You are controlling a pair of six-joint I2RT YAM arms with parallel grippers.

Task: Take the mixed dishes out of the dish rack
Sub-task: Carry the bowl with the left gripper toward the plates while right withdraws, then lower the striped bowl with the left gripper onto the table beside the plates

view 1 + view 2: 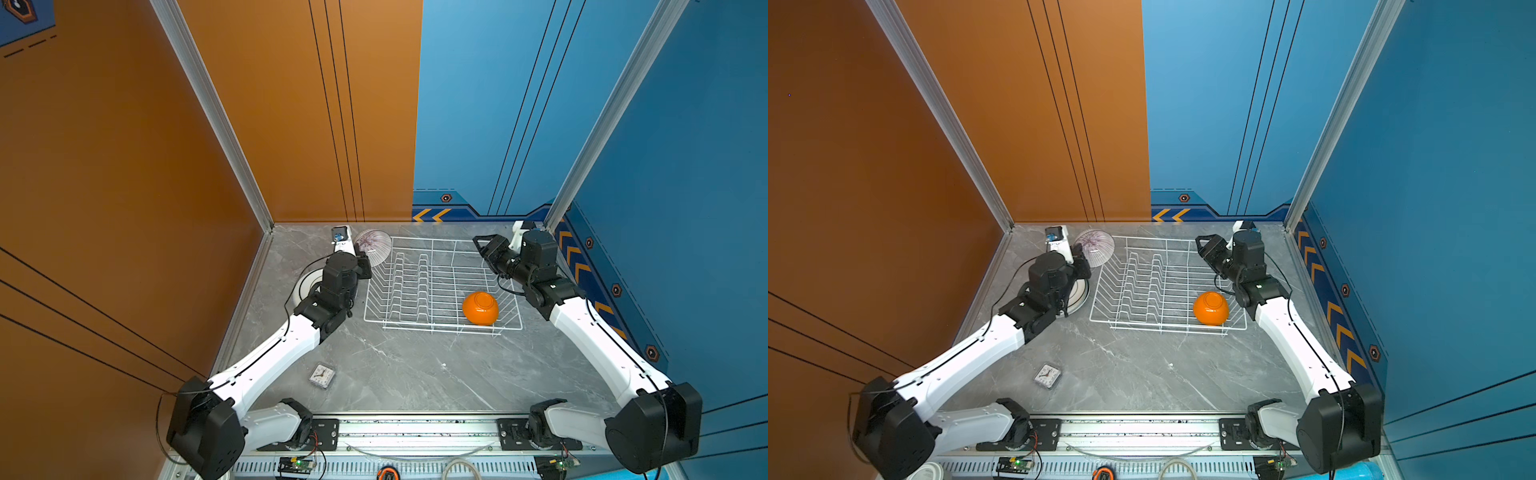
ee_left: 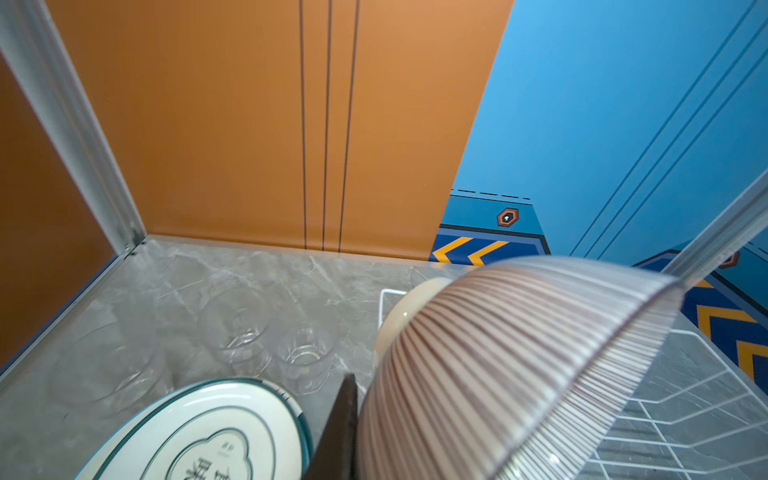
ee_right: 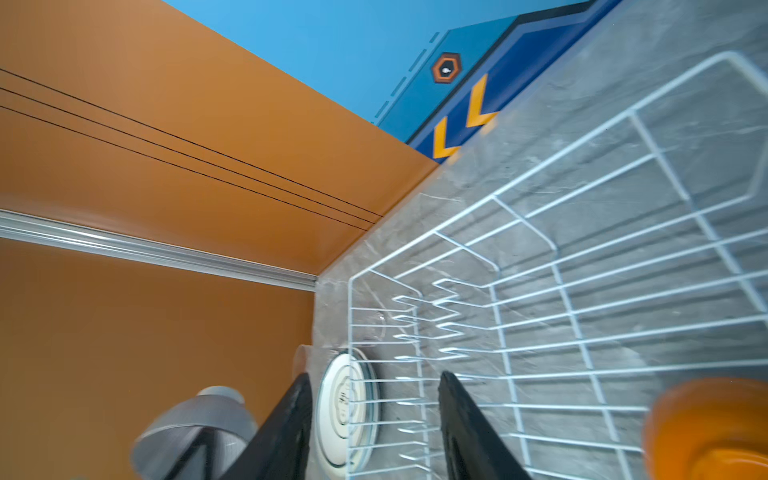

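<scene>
Ribbed bowl [image 1: 373,247]: pale, with fine purplish-brown stripes fanning out from a plain cream foot. It is tipped so that its open side faces the top cameras. In both top views it sits at the upper left corner of the rack, and I cannot tell whether it touches the wire.
Left gripper [image 1: 365,262]: clamped narrow on the ribbed bowl's rim. In the left wrist view one dark finger [image 2: 341,428] lies against the outside wall, and the other is hidden.
Right gripper [image 3: 376,376]: jaws apart with nothing between them, over the upper right part of the rack in both top views.
Dish rack [image 1: 419,286]: white wire basket, centre right on the grey marble table [image 1: 415,374]. Its rows of zigzag dividers are bare.
Orange bowl [image 1: 480,308]: glossy and upside down, foot ring up, in the rack's lower right corner. It is the only dish resting inside.
Plate [image 2: 208,436]: white with teal rings and a cloud-shaped emblem holding characters. It lies flat on the table just left of the rack, half covered by the left arm in the top views.
Glass tumblers [image 2: 305,357]: clear, upright on the table beyond the plate, close together. A fainter glass shape shows at the lower left of the left wrist view.
Clock [image 1: 322,376]: small and square with a white face, at the lower left of the table, well apart from the rack.
</scene>
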